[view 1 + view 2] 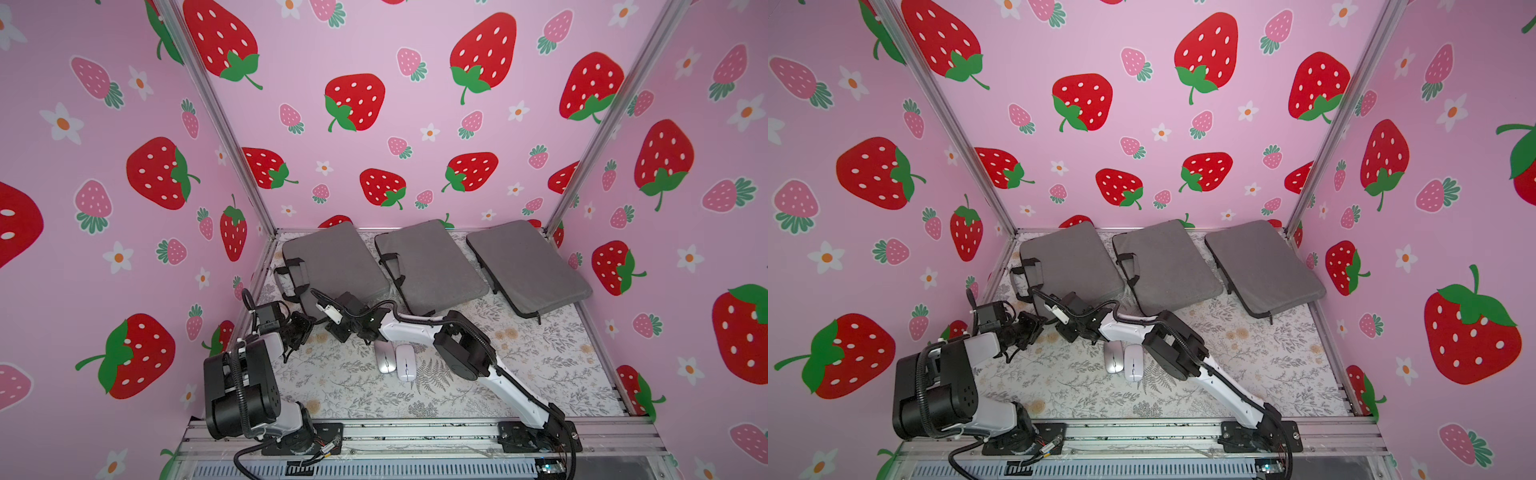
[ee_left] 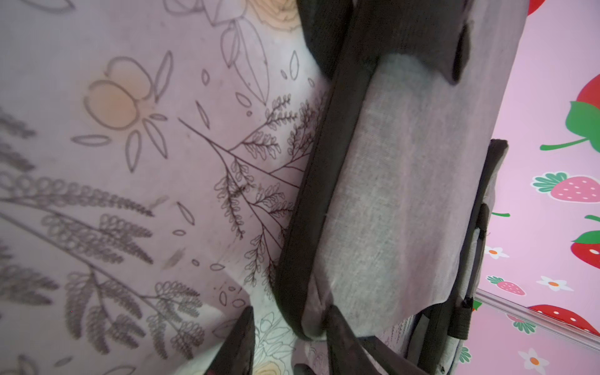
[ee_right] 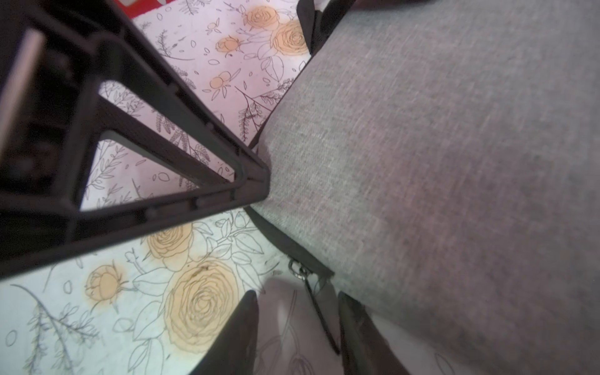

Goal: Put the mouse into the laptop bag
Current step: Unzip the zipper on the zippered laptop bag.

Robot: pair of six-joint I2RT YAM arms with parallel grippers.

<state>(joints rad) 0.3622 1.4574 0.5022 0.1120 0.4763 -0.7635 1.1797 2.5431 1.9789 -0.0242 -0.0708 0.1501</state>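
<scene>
Two mice lie side by side mid-table, one silver [image 1: 385,360] and one white [image 1: 406,363]. Both grippers are at the front corner of the leftmost grey laptop bag [image 1: 332,262]. My left gripper [image 2: 290,311] has its jaws partly apart. The bag's corner [image 2: 308,321] sits between them against one finger, and a strip of cloth shows beside the other finger. My right gripper [image 3: 297,295] is open around the bag's thin black zipper pull [image 3: 313,305] without touching it. In both top views the grippers [image 1: 309,322] [image 1: 334,330] nearly meet.
Two more grey laptop bags [image 1: 428,266] [image 1: 528,266] lie along the back on the floral tablecloth [image 1: 519,365]. The leftmost bag's black handles [image 1: 291,270] point toward the left wall. Strawberry-print walls close three sides. The right arm [image 1: 469,349] stretches over the table just behind the mice.
</scene>
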